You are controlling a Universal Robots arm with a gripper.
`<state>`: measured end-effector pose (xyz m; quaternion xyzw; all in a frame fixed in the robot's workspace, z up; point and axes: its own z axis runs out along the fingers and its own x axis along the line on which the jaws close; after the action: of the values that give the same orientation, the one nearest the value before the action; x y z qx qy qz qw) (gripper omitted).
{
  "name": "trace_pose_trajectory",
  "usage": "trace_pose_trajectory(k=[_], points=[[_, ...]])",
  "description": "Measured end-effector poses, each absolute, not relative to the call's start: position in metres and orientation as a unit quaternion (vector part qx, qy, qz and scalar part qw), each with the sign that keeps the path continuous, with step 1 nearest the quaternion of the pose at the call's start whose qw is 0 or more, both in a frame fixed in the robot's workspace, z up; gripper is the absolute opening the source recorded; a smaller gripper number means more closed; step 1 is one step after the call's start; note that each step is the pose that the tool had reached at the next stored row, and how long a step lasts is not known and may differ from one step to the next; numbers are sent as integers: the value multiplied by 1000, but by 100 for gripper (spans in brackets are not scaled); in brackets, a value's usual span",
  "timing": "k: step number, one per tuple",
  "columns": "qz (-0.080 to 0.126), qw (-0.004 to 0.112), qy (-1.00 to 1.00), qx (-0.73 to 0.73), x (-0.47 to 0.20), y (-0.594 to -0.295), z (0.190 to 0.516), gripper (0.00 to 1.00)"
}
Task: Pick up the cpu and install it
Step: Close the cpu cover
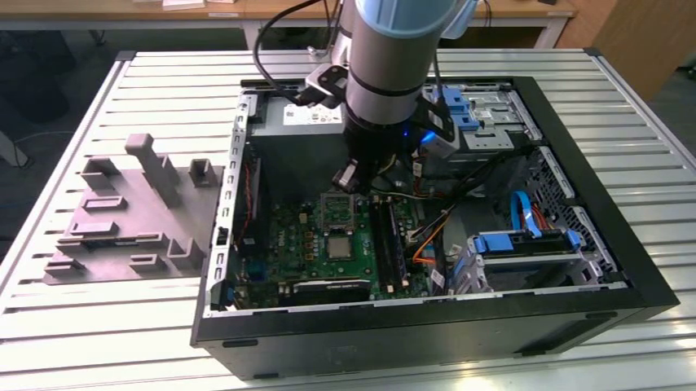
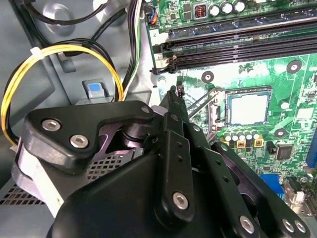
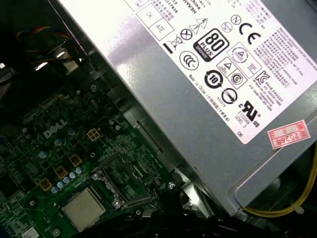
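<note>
My pincer (image 2: 173, 94) hangs inside the open black PC case (image 1: 609, 269), just above the green board (image 1: 315, 252). In the second wrist view its black fingers meet in one narrow tip, closed, w/ nothing gripped that I can see.

The cpu (image 2: 247, 108) lies flat in its socket on the board: small square, dull silver top, pale tan rim. It's near my tip but not touching. Beside it the metal load plate (image 3: 121, 181) is hinged up and open, w/ a thin wire lever next to it.

Writing: the grey sheet-metal pwr supply (image 3: 208, 89) has a big white label full of round approval marks and fine print, plus a small pink sticker (image 3: 288, 135) w/ red characters. The board has white silk-screen lettering.

Long black memory slots (image 2: 237, 47) run beside the socket. A yellow cable (image 2: 59, 49) loops over grey metal, cinched w/ a white tie. Blue plastic drive brackets (image 1: 522, 243) sit at the exterior view's right. The case stands on a slatted, ribbed metal counter (image 1: 163, 81), w/ a matte grey blocky fixture (image 1: 120, 220) at the exterior view's left.
</note>
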<state>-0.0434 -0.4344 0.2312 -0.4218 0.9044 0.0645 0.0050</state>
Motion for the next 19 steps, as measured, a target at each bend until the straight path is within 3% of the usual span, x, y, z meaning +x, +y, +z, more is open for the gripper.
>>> trace_pose_trajectory(k=[19], points=[[65, 5, 904, -422, -46, -435, 232, 11]])
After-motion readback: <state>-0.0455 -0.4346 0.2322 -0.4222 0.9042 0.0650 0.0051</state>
